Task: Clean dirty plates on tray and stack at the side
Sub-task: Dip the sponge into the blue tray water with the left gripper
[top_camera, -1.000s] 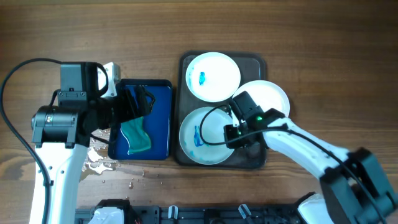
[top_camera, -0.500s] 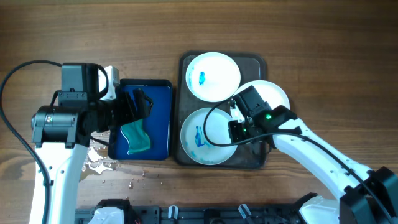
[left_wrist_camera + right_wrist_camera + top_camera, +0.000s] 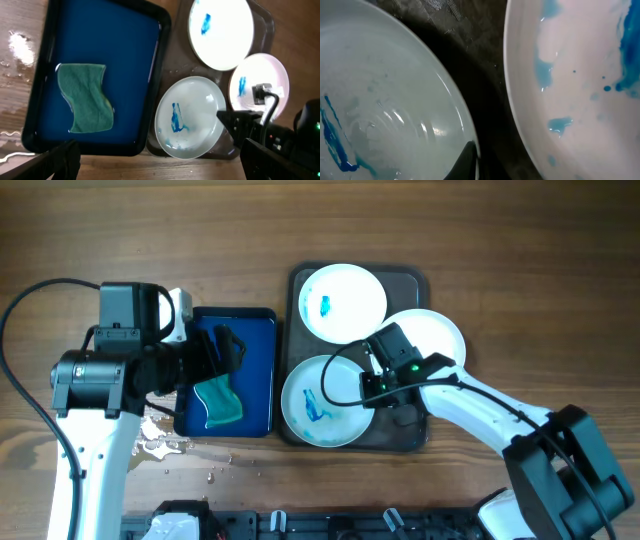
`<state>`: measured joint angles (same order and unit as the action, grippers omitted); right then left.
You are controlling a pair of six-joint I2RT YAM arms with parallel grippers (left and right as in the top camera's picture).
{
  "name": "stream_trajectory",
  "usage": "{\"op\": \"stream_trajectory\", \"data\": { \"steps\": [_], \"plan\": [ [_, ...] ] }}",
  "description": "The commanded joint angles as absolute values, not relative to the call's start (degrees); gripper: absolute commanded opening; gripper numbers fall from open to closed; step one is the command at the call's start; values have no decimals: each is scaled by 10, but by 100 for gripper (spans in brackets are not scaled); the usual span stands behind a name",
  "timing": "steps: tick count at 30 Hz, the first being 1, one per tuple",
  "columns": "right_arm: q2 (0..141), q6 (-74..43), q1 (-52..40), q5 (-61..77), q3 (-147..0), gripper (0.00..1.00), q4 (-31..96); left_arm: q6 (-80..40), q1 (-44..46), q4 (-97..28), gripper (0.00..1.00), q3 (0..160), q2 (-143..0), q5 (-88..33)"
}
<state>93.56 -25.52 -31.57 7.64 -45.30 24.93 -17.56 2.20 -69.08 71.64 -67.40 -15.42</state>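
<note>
The right fingers (image 3: 468,161) clamp the rim of a blue-smeared round white plate (image 3: 318,405) on the large dark grey-brown rectangular tray (image 3: 412,438). The left fingers (image 3: 54,163) spread wide, empty, above a blue tray (image 3: 258,340).

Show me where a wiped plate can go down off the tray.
Bare wooden table lies right of the dark grey tray, past the overhanging white plate, and beyond both trays. The grey tray is crowded: three smeared plates and the right gripper. A green cloth sits in the blue tray.
</note>
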Motion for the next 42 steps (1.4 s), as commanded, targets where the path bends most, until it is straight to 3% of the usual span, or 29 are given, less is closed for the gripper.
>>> {"op": "stream_trajectory", "data": {
  "steps": [1,4,7,12,14,16,17,18,21,22,23,24,25,28,31,36,42],
  "plan": [
    [965,-291,-315,13,-451,4,240,-274,24,-692,95,682,-673,-69],
    [965,-285,-315,13,-451,4,232,-345,24,-677,85,617,-675,4],
    [965,-285,-315,13,-451,4,231,-350,24,-609,81,539,-694,11],
    [965,-285,-315,13,-451,4,232,-343,24,-480,61,471,-818,9],
    [965,-285,-315,13,-451,4,232,-318,25,-433,40,471,-879,-4],
    [965,-285,-315,13,-451,4,234,-317,25,-420,34,471,-923,-10],
    [965,-285,-315,13,-451,4,235,-317,25,-419,26,471,-935,-10],
    [965,-285,-315,13,-451,4,235,-317,25,-419,4,471,-941,-10],
    [965,-285,-315,13,-451,5,236,-312,25,-446,4,486,-934,-30],
    [965,-285,-315,13,-451,5,236,-303,25,-458,13,497,-930,-48],
    [965,-285,-315,13,-451,5,236,-303,25,-478,39,516,-924,-62],
    [965,-284,-315,13,-451,5,236,-302,25,-490,46,526,-921,-62],
    [965,-285,-315,13,-451,5,236,-302,25,-496,52,530,-919,-62],
    [965,-285,-315,13,-451,6,236,-302,32,-500,54,517,-919,-42],
    [965,-285,-315,13,-451,7,236,-303,48,-472,48,489,-919,-25],
    [965,-285,-315,13,-451,9,236,-305,81,-385,4,434,-919,-25],
    [965,-285,-315,13,-451,11,236,-304,84,-526,4,562,-900,-19]
  ]
}}
